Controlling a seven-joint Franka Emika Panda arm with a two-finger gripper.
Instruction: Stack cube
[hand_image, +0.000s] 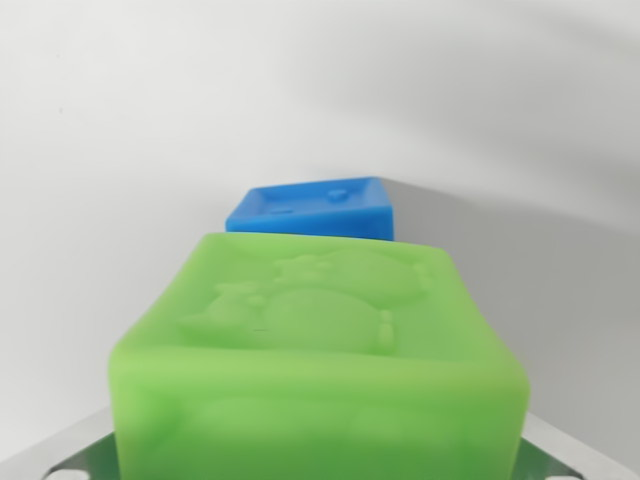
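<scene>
Green cube (320, 360) fills the lower centre, hiding the blue cube's (315, 208) lower part behind it; white surface (120, 150) lies open all round; gripper's grasp unclear.

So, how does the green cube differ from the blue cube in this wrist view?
The green cube fills the foreground, near the camera; the blue cube lies behind it, looking smaller. The green cube hides the blue cube's lower part. Both have raised reliefs on top and sit over a white surface.
</scene>
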